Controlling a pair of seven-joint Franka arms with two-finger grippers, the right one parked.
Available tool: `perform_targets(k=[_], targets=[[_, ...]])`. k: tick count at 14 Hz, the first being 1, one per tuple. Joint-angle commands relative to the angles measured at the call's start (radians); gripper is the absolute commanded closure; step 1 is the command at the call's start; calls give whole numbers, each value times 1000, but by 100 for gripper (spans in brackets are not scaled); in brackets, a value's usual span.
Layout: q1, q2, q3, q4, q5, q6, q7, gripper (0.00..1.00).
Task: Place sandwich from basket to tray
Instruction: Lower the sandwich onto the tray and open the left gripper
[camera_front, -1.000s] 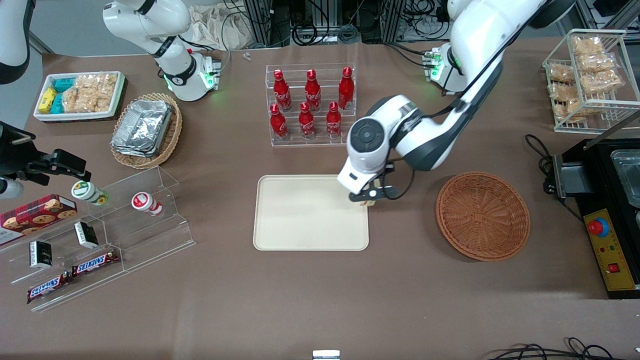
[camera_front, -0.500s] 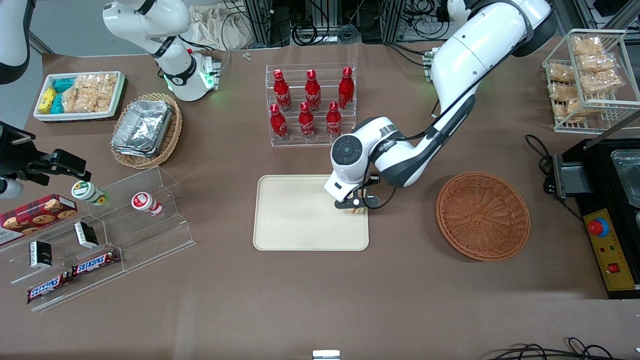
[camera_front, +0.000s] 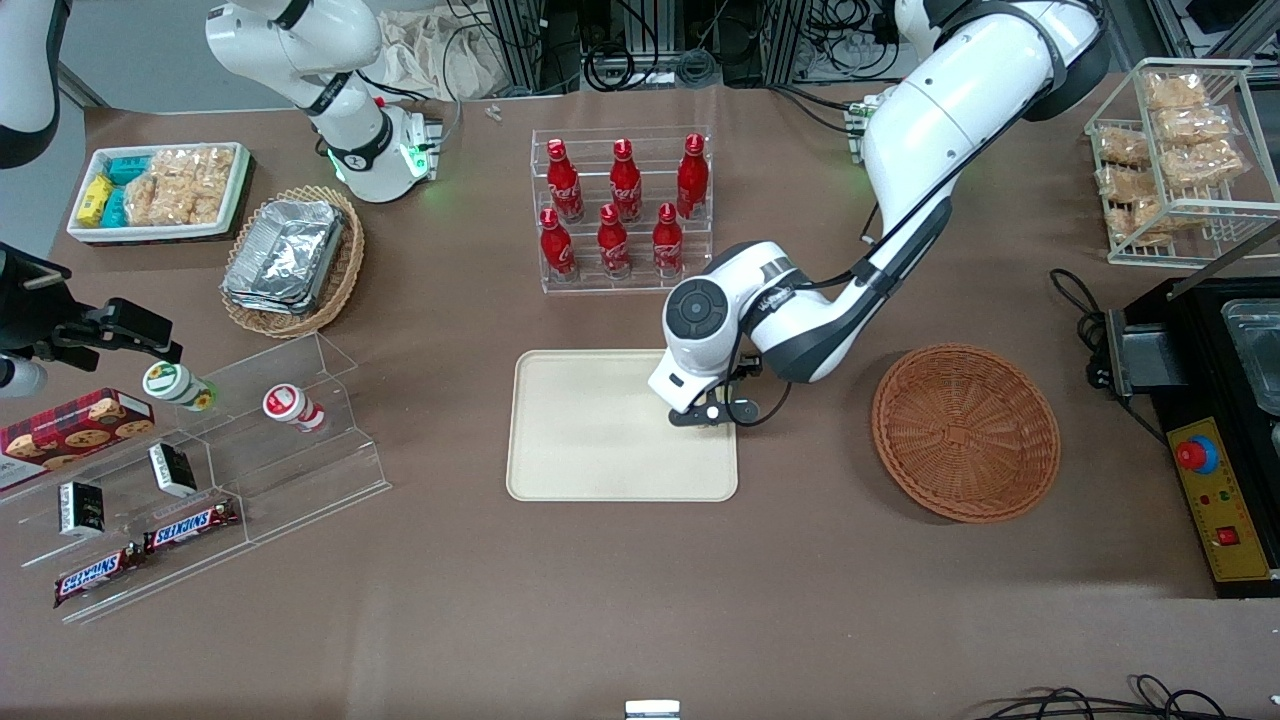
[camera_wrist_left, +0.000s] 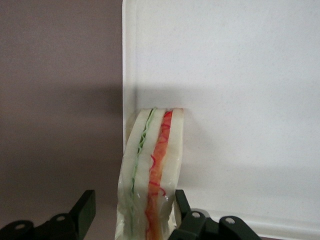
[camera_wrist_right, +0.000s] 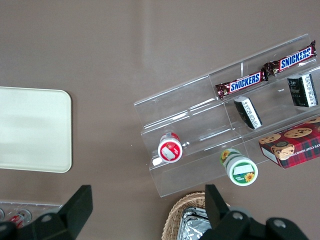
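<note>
the tool (camera_wrist_left: 131, 220) (open wide) leaves the sandwich (camera_wrist_left: 150, 175) upright on the tray (camera_wrist_left: 240, 75) rim, so it may topple onto the counter.

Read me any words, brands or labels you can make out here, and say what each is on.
"SNICKERS": both Snickers bars on the clear acrylic rack.
Red bottles: white script, too small to read.
Cookie box, small black packs: print unreadable.
No text: sandwich, between the open gripper's fingers on the tray.
</note>
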Motion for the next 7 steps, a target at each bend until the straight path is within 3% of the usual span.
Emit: perform_targets(k=[1,2,3,7], targets=[[-16,41,3,61,23,-1,-32,49],[-16,41,1,63,23,-1,-31,17],[-16,39,3,64,23,-1,-31,0],[-11,29,1,129,15,-18,-34,0]])
